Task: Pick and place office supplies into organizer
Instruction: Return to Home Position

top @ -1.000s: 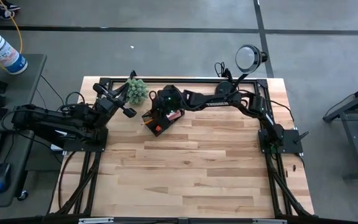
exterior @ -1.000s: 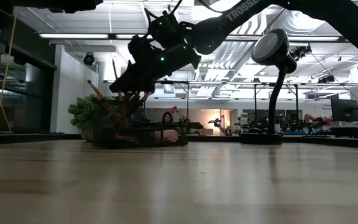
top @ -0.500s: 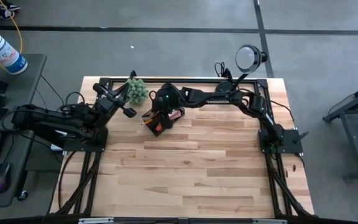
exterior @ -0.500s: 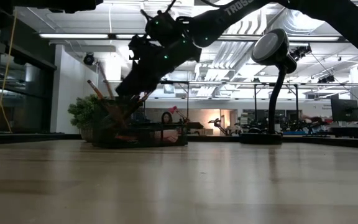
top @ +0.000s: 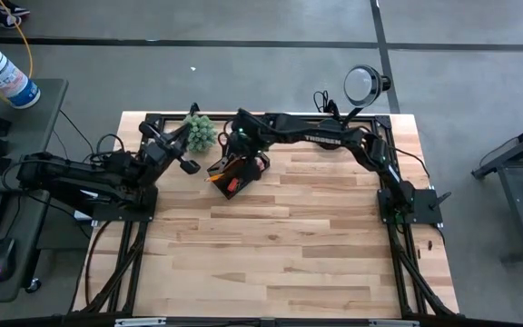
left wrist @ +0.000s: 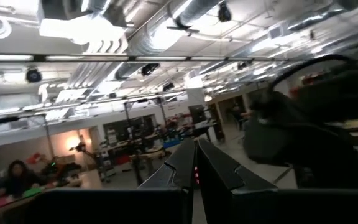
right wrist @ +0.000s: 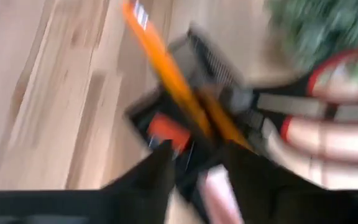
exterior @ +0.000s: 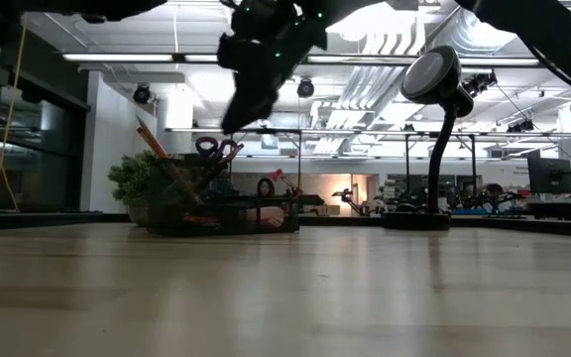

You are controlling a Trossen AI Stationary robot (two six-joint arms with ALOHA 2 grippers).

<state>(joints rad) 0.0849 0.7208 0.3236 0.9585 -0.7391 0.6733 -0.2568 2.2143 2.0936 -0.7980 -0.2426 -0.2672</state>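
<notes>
The black organizer (top: 234,173) stands at the table's far middle; it also shows in the low view (exterior: 221,210). Orange-yellow pencils (right wrist: 173,81) lean in it, and a red-orange block (right wrist: 169,134) lies inside. The red-handled scissors (exterior: 216,147) stand in it with the handles up. My right gripper (exterior: 232,121) hangs above the organizer, open and empty; its fingers (right wrist: 157,171) frame the box. My left gripper (top: 189,163) waits, shut, left of the organizer. The black pen and the tiny black piece do not show.
A green spiky plant (top: 200,132) stands just beyond the organizer's left end. A black round-headed lamp (top: 363,84) stands at the far right corner. Bare wooden tabletop (top: 280,245) lies toward the near edge. People show in the room behind (exterior: 264,187).
My right gripper has moved a little to the side above the organizer. The scissors' red handles, hidden behind the gripper before, now stand free above the organizer's rim.
</notes>
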